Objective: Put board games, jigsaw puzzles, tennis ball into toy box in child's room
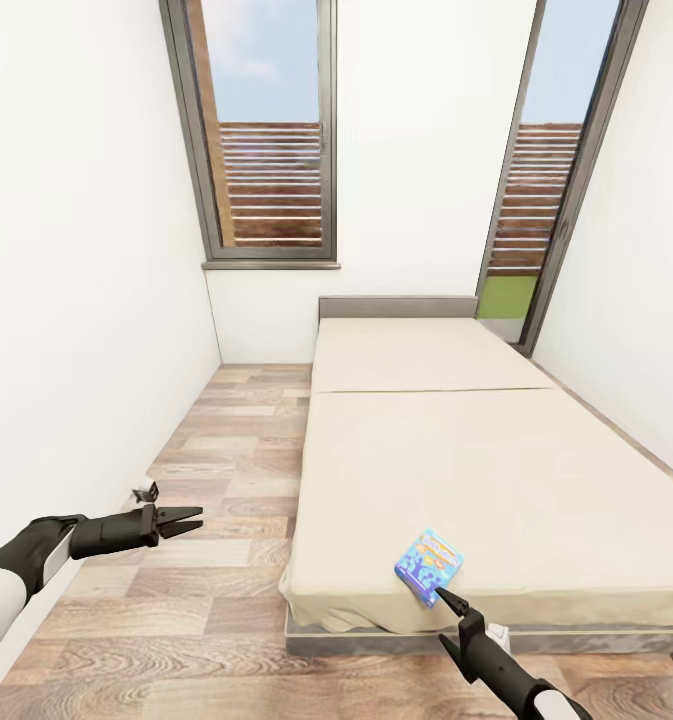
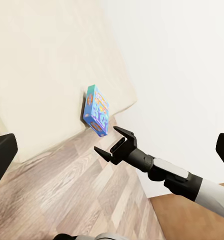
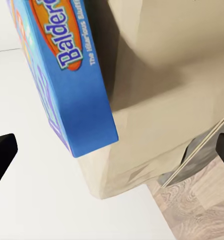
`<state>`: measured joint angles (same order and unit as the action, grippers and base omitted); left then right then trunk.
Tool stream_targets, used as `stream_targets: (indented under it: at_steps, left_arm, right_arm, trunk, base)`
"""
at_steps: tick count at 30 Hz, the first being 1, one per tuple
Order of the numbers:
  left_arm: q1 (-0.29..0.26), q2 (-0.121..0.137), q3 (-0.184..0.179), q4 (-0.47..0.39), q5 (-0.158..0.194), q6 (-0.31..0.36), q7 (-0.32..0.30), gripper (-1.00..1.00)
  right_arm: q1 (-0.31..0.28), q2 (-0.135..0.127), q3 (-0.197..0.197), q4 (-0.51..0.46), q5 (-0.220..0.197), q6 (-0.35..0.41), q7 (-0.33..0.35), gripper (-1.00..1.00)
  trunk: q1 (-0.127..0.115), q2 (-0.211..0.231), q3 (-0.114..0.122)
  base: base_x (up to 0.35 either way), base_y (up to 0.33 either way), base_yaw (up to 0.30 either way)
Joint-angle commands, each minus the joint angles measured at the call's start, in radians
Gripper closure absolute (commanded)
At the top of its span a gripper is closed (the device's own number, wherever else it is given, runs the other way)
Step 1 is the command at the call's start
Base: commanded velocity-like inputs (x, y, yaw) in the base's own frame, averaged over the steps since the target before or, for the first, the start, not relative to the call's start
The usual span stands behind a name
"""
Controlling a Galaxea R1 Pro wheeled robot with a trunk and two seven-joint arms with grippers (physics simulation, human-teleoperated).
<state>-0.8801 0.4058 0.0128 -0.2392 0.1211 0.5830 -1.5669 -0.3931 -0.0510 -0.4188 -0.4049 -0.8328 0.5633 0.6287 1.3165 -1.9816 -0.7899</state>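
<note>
Right fingers parted, holding nothing, tips just short of small blue board game; left wrist view showed same fingers spread, apart from game. Right wrist view: game close ahead of fingers, lettering "Balder..." legible, lying near foot corner of bed. Left fingers wide open, empty, above wood-plank floor beside bed. Beyond fingers: plain beige mattress, grey headboard, white wall, window.
</note>
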Motion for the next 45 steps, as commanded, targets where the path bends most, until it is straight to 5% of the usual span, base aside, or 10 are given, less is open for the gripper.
stream_targets:
  at_steps: [1, 45]
  left_arm:
    - [0.000, 0.000, 0.001, 0.000, -0.001, 0.011, -0.004, -1.00]
    - [0.000, -0.001, 0.001, 0.000, -0.001, 0.009, -0.004, -1.00]
  right_arm:
    - [-0.001, 0.000, -0.005, 0.000, -0.003, 0.007, 0.001, -1.00]
    - [-0.001, -0.006, 0.002, -0.003, 0.007, 0.010, 0.000, -1.00]
  trunk:
    - [0.000, 0.000, -0.001]
    - [0.000, 0.000, -0.001]
  base:
    - [0.000, 0.000, 0.000]
    - [0.036, 0.023, 0.000]
